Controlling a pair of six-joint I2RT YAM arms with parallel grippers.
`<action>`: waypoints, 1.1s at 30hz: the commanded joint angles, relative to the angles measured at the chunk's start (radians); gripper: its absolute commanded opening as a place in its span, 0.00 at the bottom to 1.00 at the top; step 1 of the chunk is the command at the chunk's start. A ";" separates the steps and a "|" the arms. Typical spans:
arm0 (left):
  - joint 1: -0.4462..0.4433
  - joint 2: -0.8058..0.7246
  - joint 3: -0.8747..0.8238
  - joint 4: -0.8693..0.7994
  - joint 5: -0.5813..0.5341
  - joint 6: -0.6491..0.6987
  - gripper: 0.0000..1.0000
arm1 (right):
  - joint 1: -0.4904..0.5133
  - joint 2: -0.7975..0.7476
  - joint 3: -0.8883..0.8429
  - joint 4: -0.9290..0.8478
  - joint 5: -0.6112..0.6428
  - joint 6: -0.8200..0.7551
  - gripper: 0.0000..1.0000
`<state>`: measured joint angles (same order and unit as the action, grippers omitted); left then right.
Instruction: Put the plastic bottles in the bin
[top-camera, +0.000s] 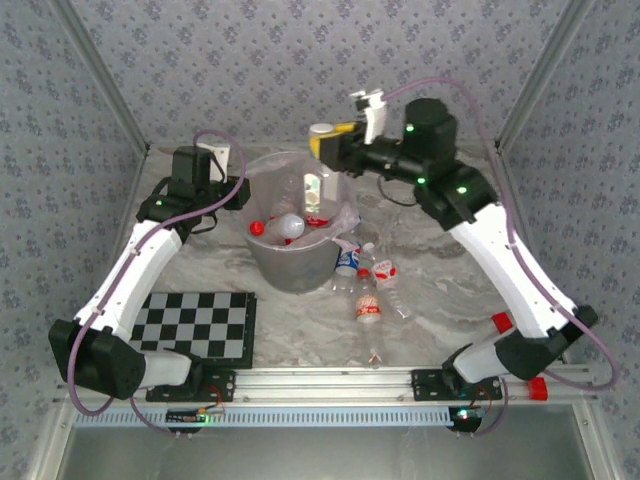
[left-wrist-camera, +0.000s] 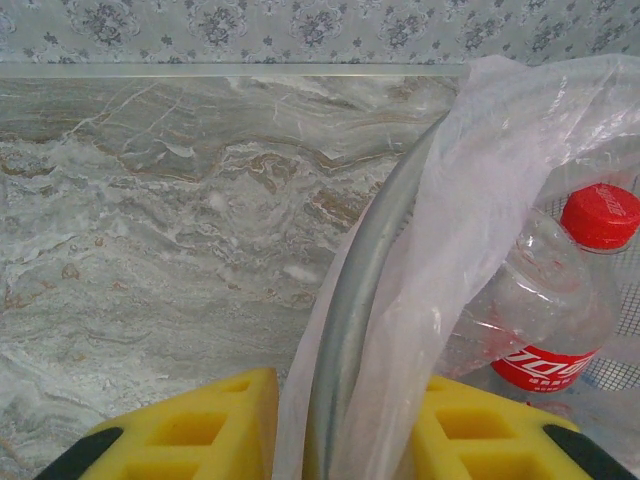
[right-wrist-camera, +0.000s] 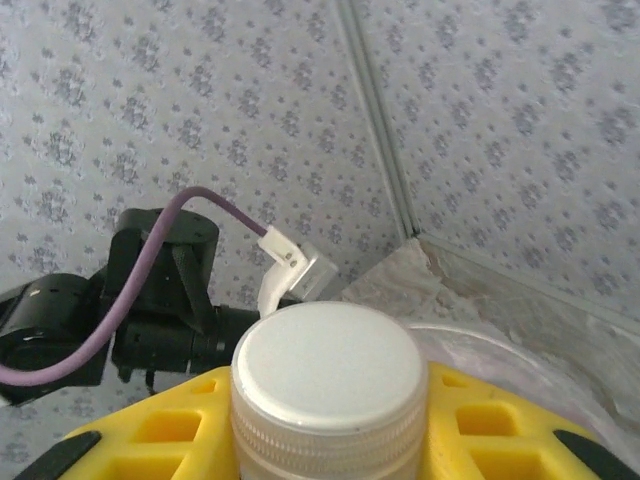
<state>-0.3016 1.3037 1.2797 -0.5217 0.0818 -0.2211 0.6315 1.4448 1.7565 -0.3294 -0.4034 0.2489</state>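
My left pincer (left-wrist-camera: 345, 415): part open astride rim of round grey bin (left-wrist-camera: 368, 275), open marble surface (left-wrist-camera: 150, 220) beyond; right pincer (right-wrist-camera: 325, 425): grasping white-capped plastic bottle (right-wrist-camera: 325, 360); loose bottles (top-camera: 368, 306): at least three.

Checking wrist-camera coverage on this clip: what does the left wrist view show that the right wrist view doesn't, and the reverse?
Left wrist view: the left gripper part open astride the bin rim and its bag liner, a red-capped bottle inside the bin, and a broad stretch of marble table.
Right wrist view: the right gripper shut on a white-capped bottle, with the left arm across from it.
Shared: the bin's lined rim and the patterned wall.
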 joint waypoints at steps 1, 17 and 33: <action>-0.007 -0.011 -0.008 -0.027 0.018 -0.004 0.34 | 0.037 0.057 -0.084 0.281 0.050 -0.072 0.15; -0.008 -0.012 -0.006 -0.032 0.001 0.005 0.34 | 0.055 0.407 -0.206 0.813 0.162 -0.108 0.20; -0.007 0.009 -0.005 -0.036 0.001 0.011 0.34 | 0.121 0.229 -0.076 0.233 0.276 -0.384 0.87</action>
<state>-0.3016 1.3037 1.2797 -0.5228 0.0811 -0.2203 0.7460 1.7489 1.5982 0.0589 -0.1871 -0.0505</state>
